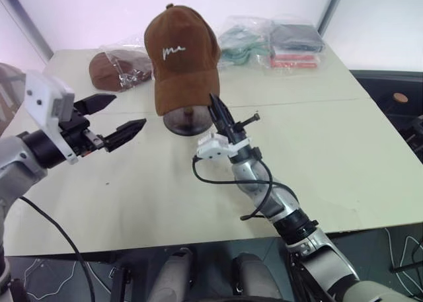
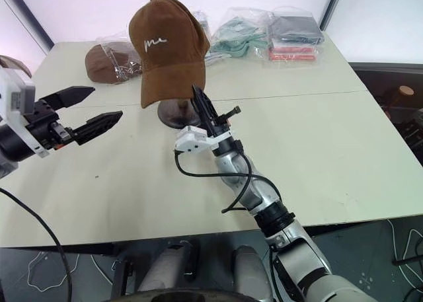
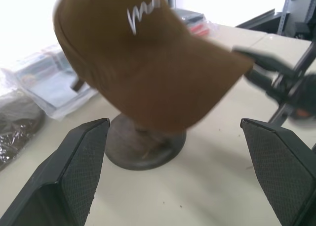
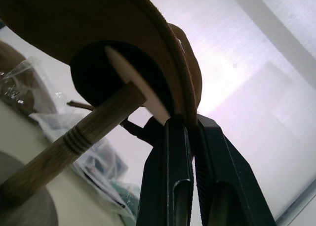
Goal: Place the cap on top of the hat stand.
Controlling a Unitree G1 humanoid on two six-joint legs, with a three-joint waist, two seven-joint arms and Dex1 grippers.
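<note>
The brown cap (image 1: 182, 57) with white script sits over the domed top of the dark wooden hat stand (image 1: 185, 121), brim hanging down toward me. My right gripper (image 1: 215, 107) reaches up from below at the brim's right edge. In the right wrist view its fingers (image 4: 170, 161) are shut, pinching the cap's rim (image 4: 185, 112) beside the stand's stem (image 4: 74, 137). My left gripper (image 1: 119, 117) hovers open to the left of the stand, apart from the cap, pointing toward it. The left wrist view shows the cap (image 3: 148, 72) and the stand's round base (image 3: 143, 144) between its spread fingers.
A reddish-brown hat wrapped in clear plastic (image 1: 115, 67) lies at the back left of the pale table (image 1: 330, 150). Several bagged items (image 1: 277, 44) lie at the back right. Bare tabletop stretches in front of and to the right of the stand.
</note>
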